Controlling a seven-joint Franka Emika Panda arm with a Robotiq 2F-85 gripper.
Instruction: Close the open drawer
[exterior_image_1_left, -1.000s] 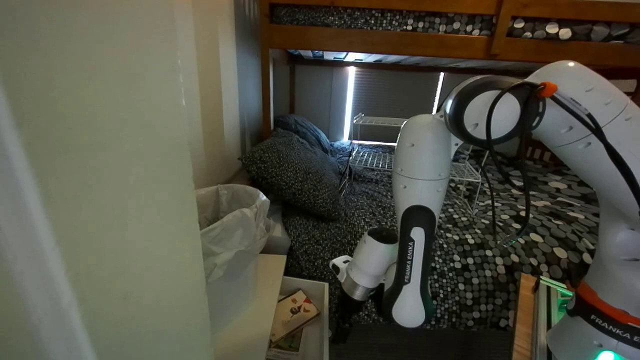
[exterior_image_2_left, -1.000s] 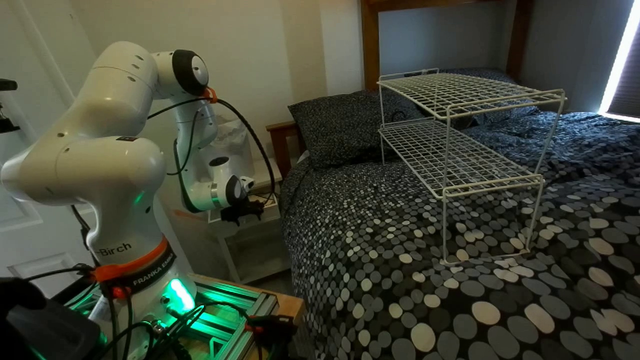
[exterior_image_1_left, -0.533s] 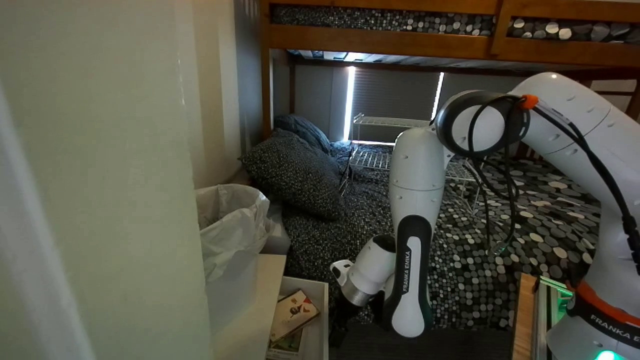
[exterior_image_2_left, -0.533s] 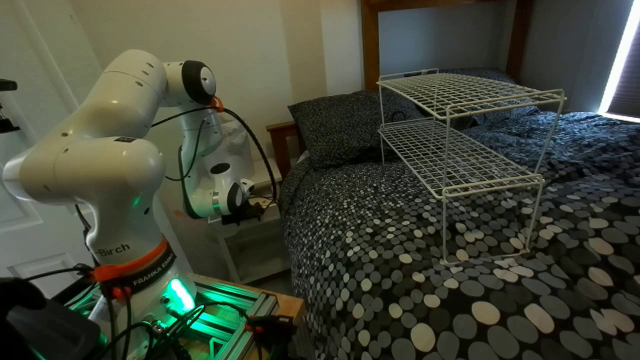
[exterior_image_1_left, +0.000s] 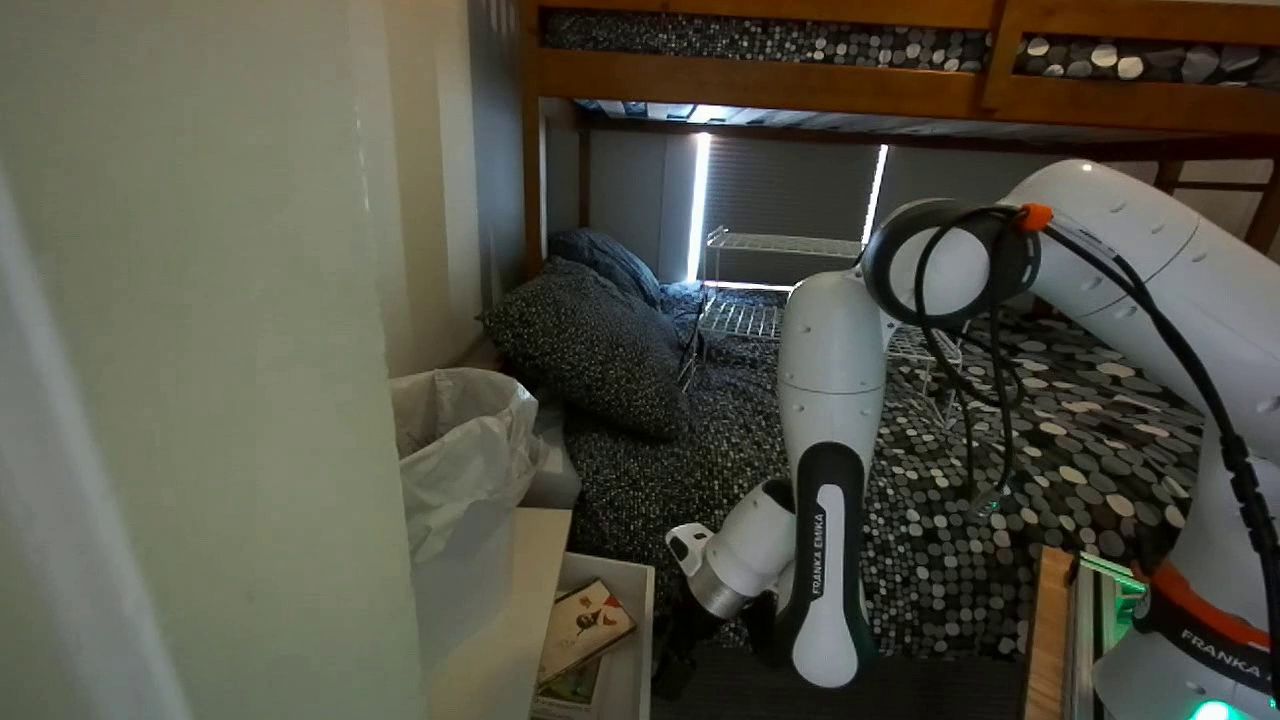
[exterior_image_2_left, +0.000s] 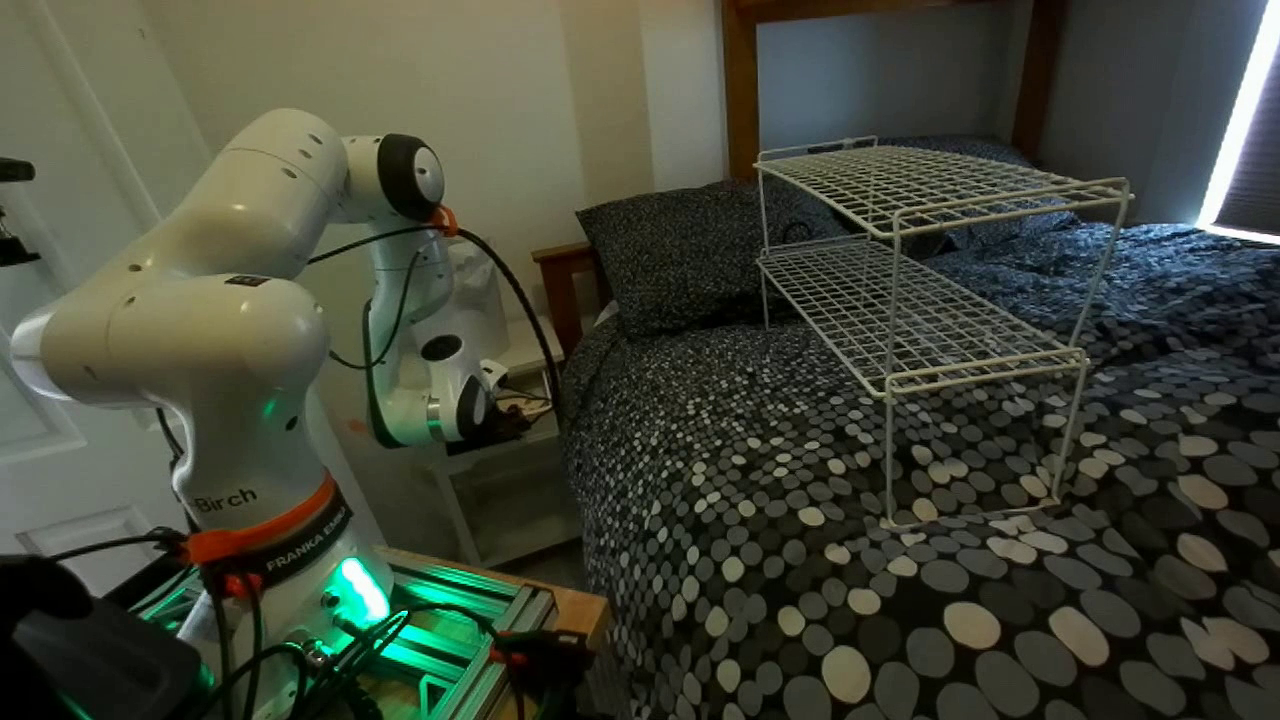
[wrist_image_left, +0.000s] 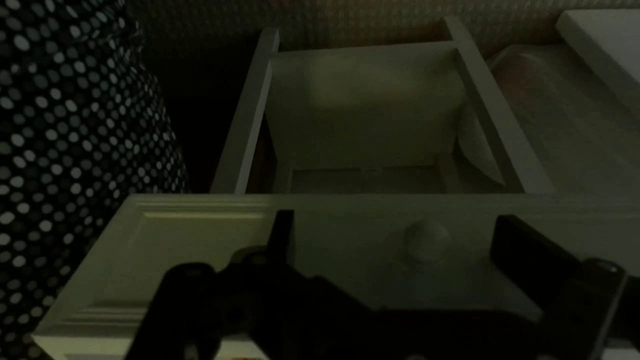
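Staring at this drawer (exterior_image_1_left: 628, 670), we've got it sitting open, down at 6 o'clock in an exterior view, with a flat tan case (exterior_image_1_left: 588, 622) lying inside. The bagged bin (exterior_image_1_left: 470, 460) is up at its 11 o'clock. In the wrist view, the gripper (wrist_image_left: 392, 232) has its fingers (wrist_image_left: 530, 257) spread well apart, one at 9 o'clock of the pale round knob (wrist_image_left: 426, 241), the other at 3. It's pretty murky in there, so we honestly can't tell if they're touching the drawer front (wrist_image_left: 150, 250). Dotted bedding (wrist_image_left: 75, 150) fills the 9 o'clock side.
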